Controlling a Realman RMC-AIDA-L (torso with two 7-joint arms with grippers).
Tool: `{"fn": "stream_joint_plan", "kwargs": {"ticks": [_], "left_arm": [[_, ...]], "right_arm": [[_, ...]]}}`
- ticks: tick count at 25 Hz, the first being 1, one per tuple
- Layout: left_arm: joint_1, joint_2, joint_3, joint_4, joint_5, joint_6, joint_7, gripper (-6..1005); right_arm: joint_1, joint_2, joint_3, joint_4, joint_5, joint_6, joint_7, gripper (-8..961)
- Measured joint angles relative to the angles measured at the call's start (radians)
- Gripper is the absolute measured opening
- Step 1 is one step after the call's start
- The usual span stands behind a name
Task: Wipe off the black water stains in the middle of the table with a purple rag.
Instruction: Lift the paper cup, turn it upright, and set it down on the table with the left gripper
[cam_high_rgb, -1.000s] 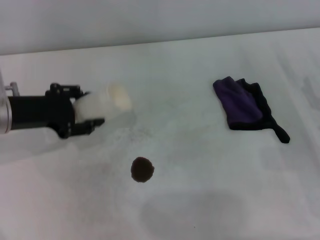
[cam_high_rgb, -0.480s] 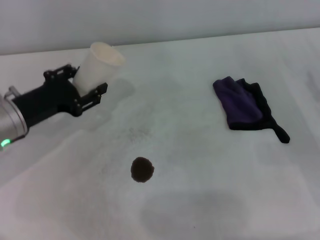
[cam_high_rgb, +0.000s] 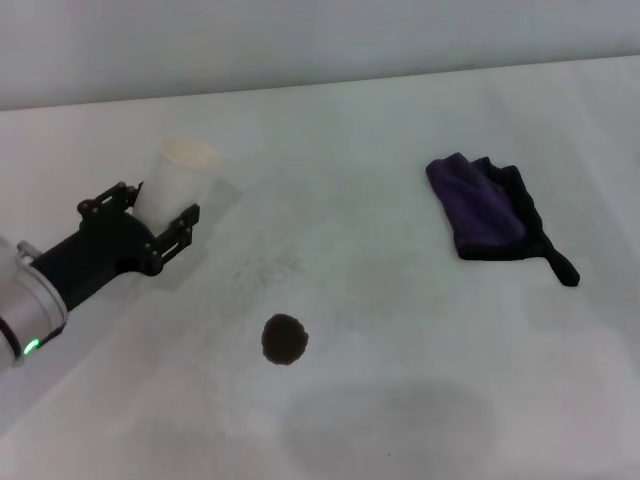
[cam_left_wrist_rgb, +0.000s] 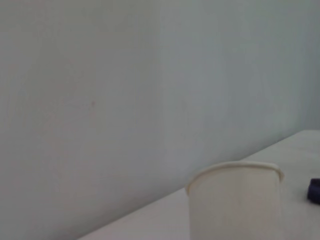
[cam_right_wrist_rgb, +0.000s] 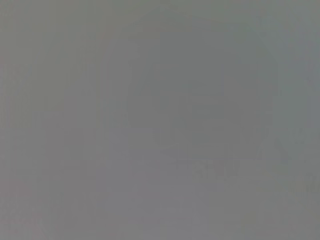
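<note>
Left pincer (cam_high_rgb: 163, 218) closed round a white paper cup (cam_high_rgb: 178, 182), upright, at the surface's (cam_high_rgb: 380, 130) left. Black blot (cam_high_rgb: 284, 339) sits mid-surface, near front. Purple rag (cam_high_rgb: 490, 207) lies flat far right — untouched, well apart from blot. Right pincer not seen.

Bare table (cam_high_rgb: 400, 400) around stain (cam_high_rgb: 285, 339); cup (cam_high_rgb: 178, 183) far left, rag (cam_high_rgb: 480, 205) right.

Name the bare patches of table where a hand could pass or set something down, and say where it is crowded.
Bare table lies between the paper cup and the purple rag, and between the black stain and the rag. The near right corner is bare too. It is crowded only at the left, where the left gripper holds the cup.
</note>
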Motion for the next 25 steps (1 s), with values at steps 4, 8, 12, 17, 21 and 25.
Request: {"fn": "stream_joint_plan", "kwargs": {"ticks": [4,8,12,17,21,25], "left_arm": [[0.01,-0.003,-0.002,-0.03,-0.034,0.035,0.038,611],[0.012,-0.005,-0.001,-0.052,-0.045,0.078,0.048,611],[0.008,-0.006,0.002,-0.07,-0.045,0.097,0.05,610],[0.015,-0.005,0.003,-0.078,-0.038,0.087,0.05,609],[0.039,-0.005,0.005,-0.088,-0.031,0.062,0.051,617],[0.08,-0.005,0.006,-0.089,-0.021,0.022,0.069,628]], "right_arm": [[-0.012,0.0,0.0,-0.026,0.0,-0.007,0.0,870],[-0.013,0.0,0.0,-0.031,0.0,-0.014,-0.002,869],[-0.016,-0.001,0.001,-0.042,0.0,-0.016,-0.002,869],[-0.017,-0.002,0.001,-0.059,0.0,-0.043,-0.002,869],[-0.018,-0.002,-0.001,-0.068,0.0,-0.066,-0.002,869],[-0.014,-0.002,-0.003,-0.076,-0.001,-0.092,-0.003,869]]}}
